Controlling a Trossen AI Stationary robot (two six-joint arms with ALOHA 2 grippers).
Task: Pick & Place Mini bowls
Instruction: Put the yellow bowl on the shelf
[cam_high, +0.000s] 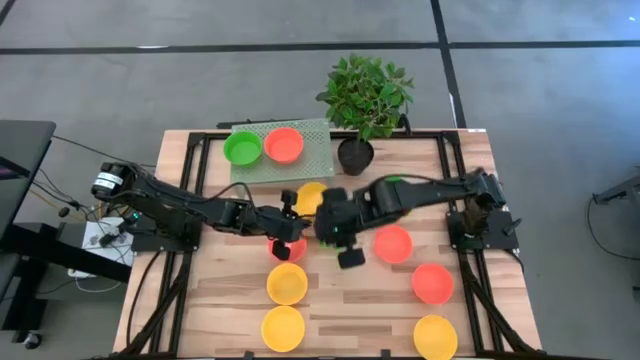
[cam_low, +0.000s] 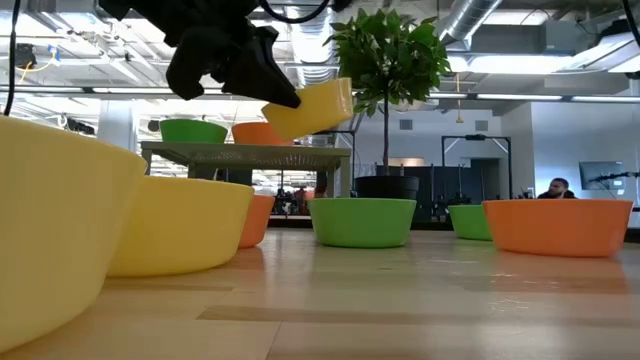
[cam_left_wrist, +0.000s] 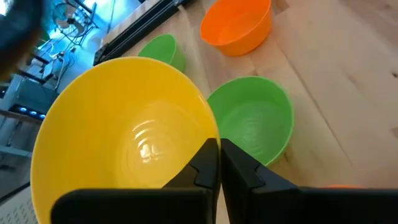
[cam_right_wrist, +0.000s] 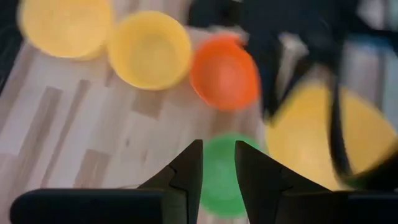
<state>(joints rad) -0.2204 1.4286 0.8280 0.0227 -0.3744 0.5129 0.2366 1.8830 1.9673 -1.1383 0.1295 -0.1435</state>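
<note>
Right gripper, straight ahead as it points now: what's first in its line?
Probably the small green plastic bowl on the wood table, seen between the right gripper's open fingers. Depth is unclear.

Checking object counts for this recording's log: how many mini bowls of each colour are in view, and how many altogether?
Yellow glossy plastic mini bowls: 4
Red-orange glossy plastic mini bowls: 4
Green glossy plastic mini bowls: 3 (two are mostly covered in the high view but show in the low view)
Total: 11
</note>
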